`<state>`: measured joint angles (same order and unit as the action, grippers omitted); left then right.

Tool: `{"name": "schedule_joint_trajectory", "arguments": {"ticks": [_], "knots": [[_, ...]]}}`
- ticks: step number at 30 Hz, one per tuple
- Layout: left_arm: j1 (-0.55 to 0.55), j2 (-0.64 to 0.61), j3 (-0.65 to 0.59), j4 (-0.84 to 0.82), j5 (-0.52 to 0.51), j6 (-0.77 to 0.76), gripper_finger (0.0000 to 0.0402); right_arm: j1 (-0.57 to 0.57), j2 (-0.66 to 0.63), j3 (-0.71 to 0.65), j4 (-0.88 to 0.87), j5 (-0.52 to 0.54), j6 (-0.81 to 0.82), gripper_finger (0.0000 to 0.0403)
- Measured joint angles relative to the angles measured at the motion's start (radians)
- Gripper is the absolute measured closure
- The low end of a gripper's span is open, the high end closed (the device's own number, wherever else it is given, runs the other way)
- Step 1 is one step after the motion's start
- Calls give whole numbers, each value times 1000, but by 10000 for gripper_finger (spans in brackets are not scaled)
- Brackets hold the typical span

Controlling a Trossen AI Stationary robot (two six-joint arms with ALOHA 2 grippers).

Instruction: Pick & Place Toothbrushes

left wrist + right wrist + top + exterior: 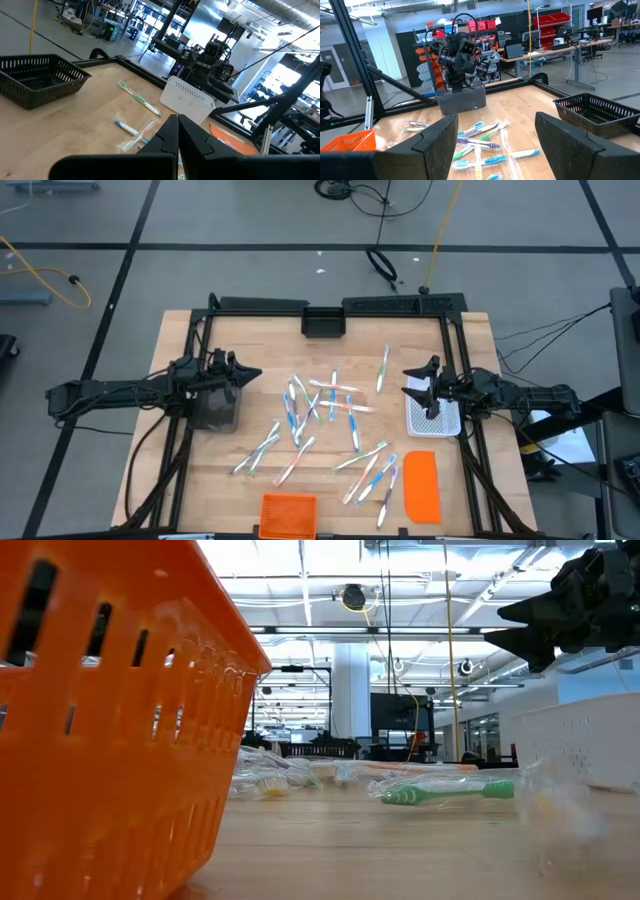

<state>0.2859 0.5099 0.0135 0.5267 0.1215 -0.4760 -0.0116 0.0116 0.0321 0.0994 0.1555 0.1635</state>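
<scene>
Several toothbrushes (325, 415), thin and white with blue, green or pink accents, lie scattered flat on the middle of the wooden table; one green toothbrush (445, 793) shows in the low view, and more toothbrushes (480, 142) show in the right wrist view. My left gripper (248, 374) hovers shut at the table's left, above a dark grey bin (215, 410), pointing level toward the toothbrushes; its shut fingers (170, 135) hold nothing. My right gripper (418, 380) hovers open at the table's right, above a white mesh basket (438, 420), with nothing between its fingers (437, 137).
A flat orange lid (421, 485) lies near the front right. An orange basket (289, 515) stands at the near edge and fills the left of the low view. A black basket (323, 322) stands at the far edge. A black frame (455, 360) borders the table.
</scene>
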Motion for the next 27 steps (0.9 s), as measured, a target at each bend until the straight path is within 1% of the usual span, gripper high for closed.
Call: {"name": "schedule_joint_trajectory", "arguments": {"ticks": [9,12,16,25,27], "knots": [[0,0,0,0,0,0,398,0,0,0,7,0,1,145],[0,0,0,4,0,40,398,0,0,0,7,0,38,145],[0,0,0,43,0,4,398,0,0,0,7,0,90,145],[0,0,0,50,0,1,398,0,0,0,6,0,80,145],[0,0,0,73,-1,-1,398,0,0,0,6,0,79,145]]}}
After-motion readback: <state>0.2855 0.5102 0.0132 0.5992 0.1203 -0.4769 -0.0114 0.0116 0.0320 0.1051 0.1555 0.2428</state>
